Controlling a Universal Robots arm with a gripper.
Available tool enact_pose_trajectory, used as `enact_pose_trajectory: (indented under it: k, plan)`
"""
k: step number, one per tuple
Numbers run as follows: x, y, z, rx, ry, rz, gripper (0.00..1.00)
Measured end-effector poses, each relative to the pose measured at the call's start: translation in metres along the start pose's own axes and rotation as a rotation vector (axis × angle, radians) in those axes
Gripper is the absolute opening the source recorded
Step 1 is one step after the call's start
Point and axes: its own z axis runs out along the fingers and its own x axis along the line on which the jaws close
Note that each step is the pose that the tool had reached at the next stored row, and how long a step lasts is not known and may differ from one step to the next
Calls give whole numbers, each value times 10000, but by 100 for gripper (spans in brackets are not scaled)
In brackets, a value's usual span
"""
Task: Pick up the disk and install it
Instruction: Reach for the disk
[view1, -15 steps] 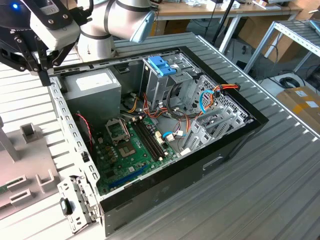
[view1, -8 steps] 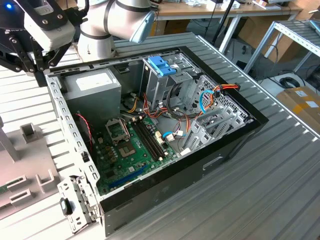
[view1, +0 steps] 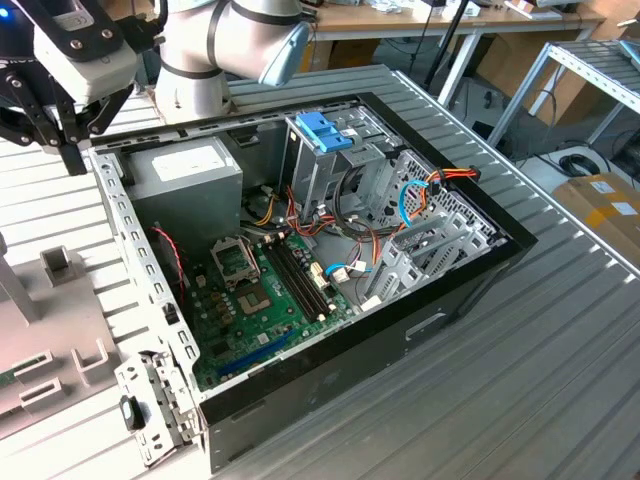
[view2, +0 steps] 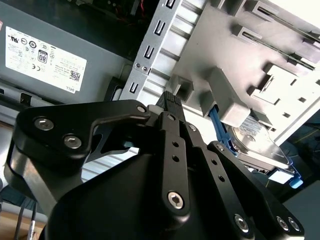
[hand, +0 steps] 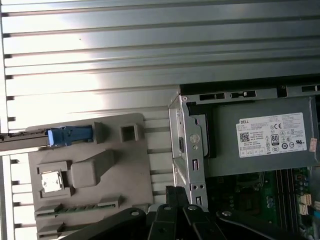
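The disk (view2: 257, 150) is a silver drive in a blue carrier frame. It stands on edge in a slot of the grey fixture plate (hand: 90, 200), and its blue end (hand: 70, 136) shows in the first wrist view. My gripper (view1: 65, 150) hangs over the gap between that plate and the open computer case (view1: 330, 250), above the case's corner by the power supply, well apart from the disk. In both wrist views its black fingertips (hand: 176, 192) sit close together with nothing between them; one black fingertip (view2: 170, 100) shows in the second wrist view.
Inside the case are a grey power-supply box (view1: 185, 170), a green motherboard (view1: 265, 290) and a tall metal drive cage topped by a blue clip (view1: 325, 130). Loose cables lie by the cage. The ribbed metal table (view1: 520, 350) stretches to the exterior view's right.
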Motion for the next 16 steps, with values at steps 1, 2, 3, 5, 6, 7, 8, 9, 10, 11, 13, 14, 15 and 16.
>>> enact_pose_trajectory:
  k: [1,2,3,5,6,7,8,9,10,11,13,14,15,16]
  plan:
    - [8,-1,0,0,0,0,10]
    - [18,-1,0,0,0,0,10]
    - [26,-2,-1,0,0,0,10]
    - [47,-4,-2,0,1,0,10]
    - [54,-4,-1,0,0,0,10]
    - [61,-4,-2,0,0,1,10]
    - [69,-5,-2,0,0,0,10]
    - [77,-6,-2,0,0,0,10]
    - [85,-6,-2,0,0,1,10]
    - [93,-7,-3,0,0,0,10]
    - [111,-8,-3,0,0,1,10]
    - [119,-9,-3,0,0,0,10]
    - [129,-10,-4,0,0,0,10]
    - [137,-10,-4,0,-1,0,10]
